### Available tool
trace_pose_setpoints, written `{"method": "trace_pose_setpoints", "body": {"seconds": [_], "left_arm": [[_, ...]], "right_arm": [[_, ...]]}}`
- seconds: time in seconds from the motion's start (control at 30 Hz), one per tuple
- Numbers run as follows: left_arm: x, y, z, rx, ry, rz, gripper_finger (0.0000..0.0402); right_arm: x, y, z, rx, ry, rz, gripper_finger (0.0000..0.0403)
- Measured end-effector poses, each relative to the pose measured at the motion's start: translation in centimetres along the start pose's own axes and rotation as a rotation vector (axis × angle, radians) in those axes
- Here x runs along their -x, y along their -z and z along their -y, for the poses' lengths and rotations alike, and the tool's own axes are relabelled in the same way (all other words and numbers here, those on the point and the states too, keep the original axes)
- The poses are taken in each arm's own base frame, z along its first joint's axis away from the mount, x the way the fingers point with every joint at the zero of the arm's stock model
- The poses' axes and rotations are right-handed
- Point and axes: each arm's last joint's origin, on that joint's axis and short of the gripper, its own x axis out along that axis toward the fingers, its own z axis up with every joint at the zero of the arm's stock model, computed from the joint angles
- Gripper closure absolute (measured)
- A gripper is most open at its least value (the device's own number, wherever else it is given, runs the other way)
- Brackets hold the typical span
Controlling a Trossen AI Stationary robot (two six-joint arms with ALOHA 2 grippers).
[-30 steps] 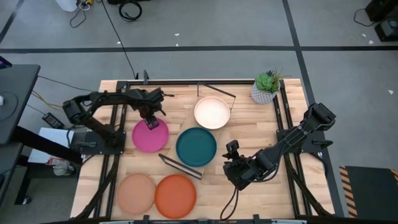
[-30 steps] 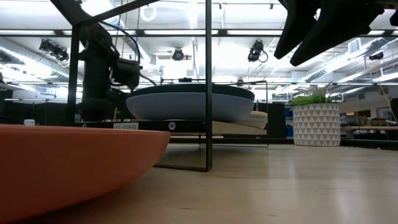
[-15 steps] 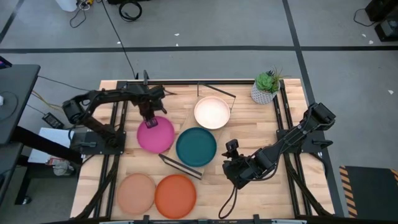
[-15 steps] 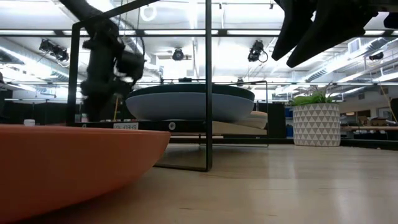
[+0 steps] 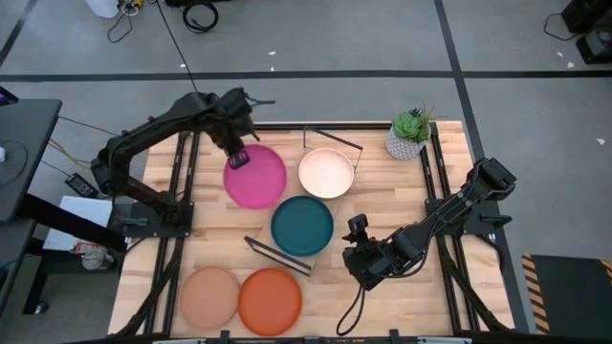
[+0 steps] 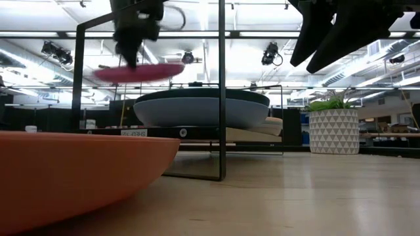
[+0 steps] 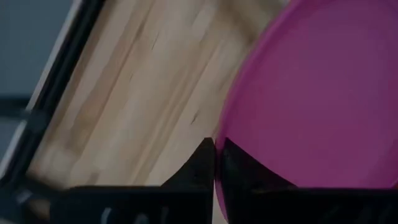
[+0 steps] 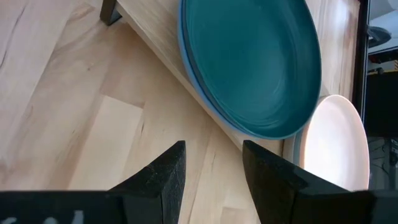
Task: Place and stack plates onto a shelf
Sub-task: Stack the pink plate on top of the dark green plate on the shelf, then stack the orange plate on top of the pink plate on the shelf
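My left gripper (image 5: 239, 158) is shut on a magenta plate (image 5: 258, 180) and holds it in the air over the table's far left part; in the low view the magenta plate (image 6: 139, 72) hangs above the shelf's height. The wooden shelf (image 8: 149, 43) bears a teal plate (image 5: 302, 225) stacked on a light blue plate (image 8: 193, 74), and beside them a cream plate (image 5: 326, 173). A tan plate (image 5: 209, 297) and an orange plate (image 5: 270, 301) lie on the table at the near edge. My right gripper (image 8: 211, 165) is open and empty, right of the teal plate. My left gripper pinches the magenta plate's rim (image 7: 225, 138) between its two fingers, on the plate's far left side. The fingers come from above, slanting down. The plate is lifted clear of the table and stays close to level, reaching out from the fingers toward the shelf.
A small white pot with a green plant (image 5: 406, 134) stands at the table's far right corner. The shelf's thin black legs (image 6: 220, 92) rise in front of the low camera. The orange plate (image 6: 79, 174) fills that view's near left.
My left gripper has risen with the magenta plate and gone toward the table's far edge and right, toward the shelf. The plate, which lay low over the table left of the teal plate, now hangs clear above shelf height.
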Motion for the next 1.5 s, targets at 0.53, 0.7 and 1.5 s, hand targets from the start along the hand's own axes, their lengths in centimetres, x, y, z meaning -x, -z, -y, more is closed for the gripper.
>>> {"method": "trace_pose_setpoints", "body": {"seconds": [0.53, 0.7, 1.5], "left_arm": [[-4.2, -4.1, 11.0, -0.197, 0.205, 0.086, 0.0385], [-7.1, -4.5, 13.1, -0.274, 0.204, 0.003, 0.0383], [-6.0, -6.6, 14.3, -0.384, 0.155, 0.094, 0.026]], "right_arm": [[0.0, 0.0, 0.0, -0.008, 0.002, 0.0, 0.0238], [0.0, 0.0, 0.0, 0.005, 0.003, 0.002, 0.0238], [0.0, -0.1, 0.0, 0.034, 0.003, 0.006, 0.0238]]}}
